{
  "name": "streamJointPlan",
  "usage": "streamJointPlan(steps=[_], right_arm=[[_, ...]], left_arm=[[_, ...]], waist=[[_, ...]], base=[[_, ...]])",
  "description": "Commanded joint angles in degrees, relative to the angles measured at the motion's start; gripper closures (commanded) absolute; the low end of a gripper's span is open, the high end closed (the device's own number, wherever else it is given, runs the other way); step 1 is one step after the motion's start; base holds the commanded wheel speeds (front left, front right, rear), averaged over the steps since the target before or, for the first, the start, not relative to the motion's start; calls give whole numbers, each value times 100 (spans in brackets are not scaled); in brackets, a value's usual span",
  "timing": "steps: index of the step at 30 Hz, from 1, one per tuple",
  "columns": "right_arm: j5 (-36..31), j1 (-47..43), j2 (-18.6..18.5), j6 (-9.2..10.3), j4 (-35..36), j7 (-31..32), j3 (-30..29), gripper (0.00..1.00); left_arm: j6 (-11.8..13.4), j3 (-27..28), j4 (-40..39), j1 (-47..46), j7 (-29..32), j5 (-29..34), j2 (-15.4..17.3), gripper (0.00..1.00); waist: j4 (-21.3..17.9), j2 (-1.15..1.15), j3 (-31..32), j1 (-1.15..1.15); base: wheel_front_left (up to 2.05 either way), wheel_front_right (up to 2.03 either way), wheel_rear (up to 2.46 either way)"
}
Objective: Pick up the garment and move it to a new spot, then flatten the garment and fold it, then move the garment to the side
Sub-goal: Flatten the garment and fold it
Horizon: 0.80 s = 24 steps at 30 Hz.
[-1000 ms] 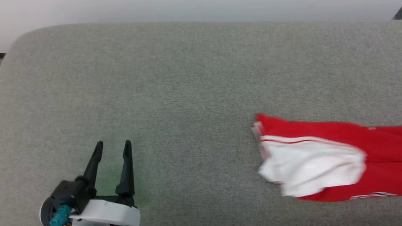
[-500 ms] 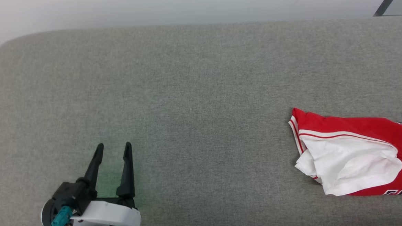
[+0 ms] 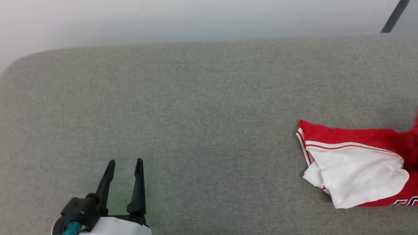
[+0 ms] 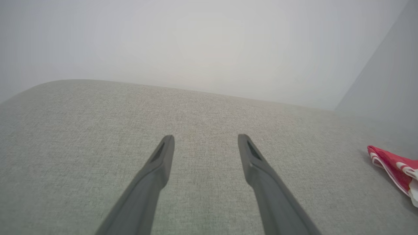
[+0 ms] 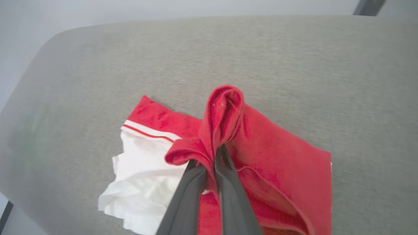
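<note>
1. Right wrist view: right gripper (image 5: 210,156) jaws pinch a raised red fold of the garment (image 5: 277,153), which lies at the right of the grey surface (image 3: 193,96).
2. Left gripper (image 3: 124,162): jaws spread, empty.
3. Garment looks folded; side move judged unfinished.

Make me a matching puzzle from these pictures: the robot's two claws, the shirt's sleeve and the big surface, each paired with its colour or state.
Things:
1. left gripper
2. right gripper
3. sleeve
4. surface

Colours or states:
A. white and crumpled
B. shut on a red fold of the garment
C. grey fabric
D. open, holding nothing

Pairs: 1-D, 2-B, 3-A, 4-C
</note>
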<state>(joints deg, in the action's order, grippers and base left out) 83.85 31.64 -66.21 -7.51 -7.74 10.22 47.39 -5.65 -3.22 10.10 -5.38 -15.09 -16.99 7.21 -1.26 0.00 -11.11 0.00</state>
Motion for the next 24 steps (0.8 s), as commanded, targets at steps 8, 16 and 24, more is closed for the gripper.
streamJointPlan(steps=[8, 16, 24], right_arm=[[-566, 217, 574, 5, 790, 430, 59, 100], [-1169, 127, 1372, 5, 518, 892, 61, 100], [-1757, -74, 2202, 5, -253, 1021, -32, 100]], left_arm=[[-88, 26, 27, 134, -5, -33, -154, 0], [-147, 17, 26, 96, -5, -12, -248, 0], [-163, -14, 77, 16, -5, -3, -330, 0]], waist=[[335, 0, 98, 0], [592, 0, -8, 0], [682, 0, -126, 0]], base=[[0, 0, 0], [0, 0, 0], [0, 0, 0]])
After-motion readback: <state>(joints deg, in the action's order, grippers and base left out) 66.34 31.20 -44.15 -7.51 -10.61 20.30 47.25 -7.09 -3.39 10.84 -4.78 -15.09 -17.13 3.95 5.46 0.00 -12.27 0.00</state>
